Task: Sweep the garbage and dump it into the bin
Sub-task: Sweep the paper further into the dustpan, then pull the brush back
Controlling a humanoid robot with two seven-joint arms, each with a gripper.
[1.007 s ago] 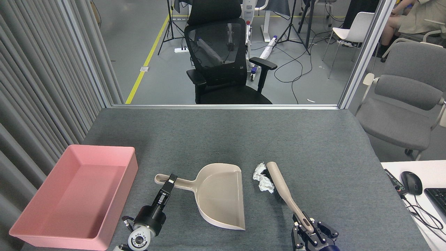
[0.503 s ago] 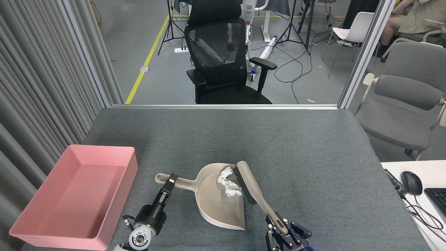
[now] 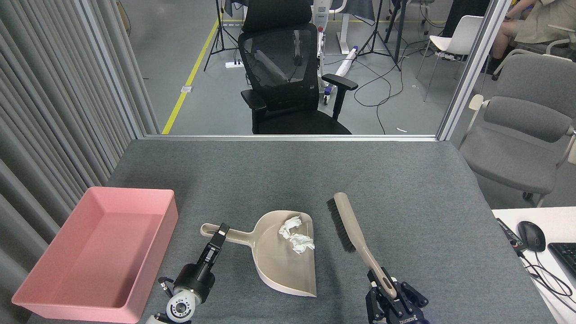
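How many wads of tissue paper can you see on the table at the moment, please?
2. The two tissue wads lie inside the dustpan, near its open right edge. The pink bin looks empty, and no other wad shows on the table.

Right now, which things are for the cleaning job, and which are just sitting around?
For the job:
tissue, lying in the dustpan
brush, held by the right gripper
left gripper, on the dustpan's handle
bin, with nothing in it

Just sitting around:
black chair
grey chair
mouse
keyboard
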